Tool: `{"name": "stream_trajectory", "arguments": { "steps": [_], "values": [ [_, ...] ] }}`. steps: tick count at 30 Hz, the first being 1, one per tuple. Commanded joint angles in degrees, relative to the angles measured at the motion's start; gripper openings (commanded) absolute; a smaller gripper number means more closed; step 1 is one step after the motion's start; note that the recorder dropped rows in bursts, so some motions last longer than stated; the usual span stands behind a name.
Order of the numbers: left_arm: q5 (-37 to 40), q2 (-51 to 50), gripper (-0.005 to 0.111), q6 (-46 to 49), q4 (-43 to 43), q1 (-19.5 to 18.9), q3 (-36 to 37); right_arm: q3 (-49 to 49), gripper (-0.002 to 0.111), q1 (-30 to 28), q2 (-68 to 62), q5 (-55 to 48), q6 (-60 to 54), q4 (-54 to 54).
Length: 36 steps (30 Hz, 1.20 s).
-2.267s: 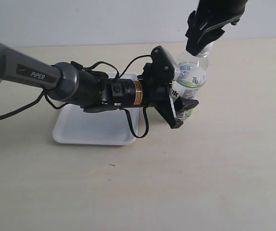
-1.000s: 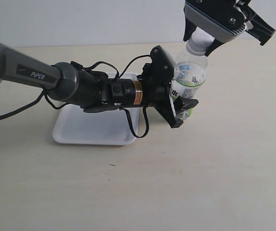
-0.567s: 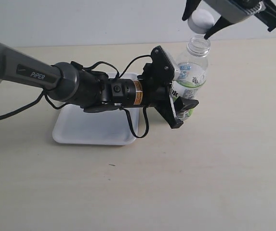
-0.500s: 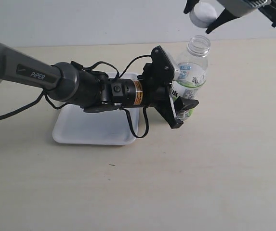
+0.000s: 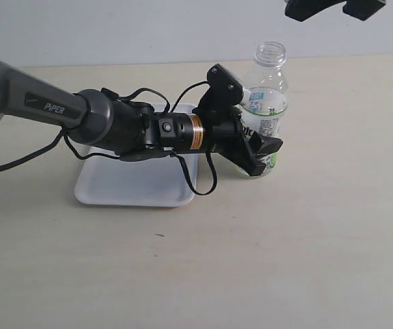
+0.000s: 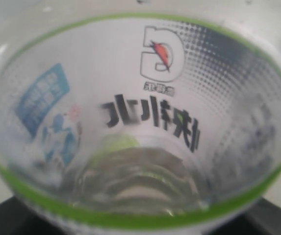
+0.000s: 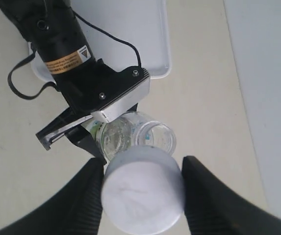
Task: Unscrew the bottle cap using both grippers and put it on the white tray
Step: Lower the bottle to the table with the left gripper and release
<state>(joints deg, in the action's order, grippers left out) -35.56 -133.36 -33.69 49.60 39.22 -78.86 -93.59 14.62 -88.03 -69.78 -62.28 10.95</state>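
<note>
The clear bottle (image 5: 265,110) with its white-and-green label stands on the table, its threaded neck (image 5: 269,52) open. My left gripper (image 5: 248,122) is shut on the bottle's body from the left side. In the left wrist view the label (image 6: 145,112) fills the picture. My right gripper (image 7: 142,193) hangs above the bottle and is shut on the white bottle cap (image 7: 142,188), held between its black ribbed fingers (image 7: 89,196). Below the cap I see the open bottle mouth (image 7: 155,137). In the exterior view only a part of the right gripper (image 5: 326,7) shows at the top edge, and the cap is out of view there.
The white tray (image 5: 127,181) lies on the beige table to the left of the bottle, partly under the left arm (image 5: 114,127) and its cables. In the right wrist view the tray (image 7: 130,29) lies beyond the left gripper body (image 7: 81,78). A pale wall stands behind the table.
The right gripper turned on the cap, lifted it off the neck and rose almost out of the exterior view. The bottle and left gripper turned slightly.
</note>
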Motion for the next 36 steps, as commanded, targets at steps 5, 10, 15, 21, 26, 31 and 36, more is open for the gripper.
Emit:
{"name": "stream_trajectory", "arguments": {
  "steps": [5, 10, 15, 21, 26, 31, 36],
  "values": [
    [0.4, -0.1, 0.001, -1.1, -0.5, 0.1, 0.2, 0.0, 0.0, 0.1, 0.0, 0.2, 6.7, 0.8],
    [0.6, -0.1, 0.029, -1.0, -0.2, 0.1, 0.2, 0.0, 0.0, 0.1, 0.0, 0.2, 6.7, 1.1],
    [0.6, -0.1, 0.069, -0.9, 0.8, 0.1, 0.2, 0.0, 0.0, 0.1, 0.0, 0.2, 6.7, 1.1],
    [1.6, 0.0, 0.079, -0.6, 1.0, 0.1, 0.2, 0.0, 0.0, 0.1, 0.0, 0.2, 7.0, 1.1],
    [7.4, 2.3, 0.079, -1.1, 2.1, 0.1, 0.2, 0.0, 0.0, 0.1, 0.0, 0.2, 7.1, 1.1],
    [14.8, 4.8, 0.079, -4.9, 6.9, 0.1, 0.9, 0.0, 0.0, 0.1, 0.0, 0.2, 7.5, 1.5],
    [12.5, 5.9, 0.079, -5.3, 8.3, 0.1, 2.4, 0.0, 0.0, 0.1, 0.0, 0.5, 7.5, 3.8]
  ]
}}
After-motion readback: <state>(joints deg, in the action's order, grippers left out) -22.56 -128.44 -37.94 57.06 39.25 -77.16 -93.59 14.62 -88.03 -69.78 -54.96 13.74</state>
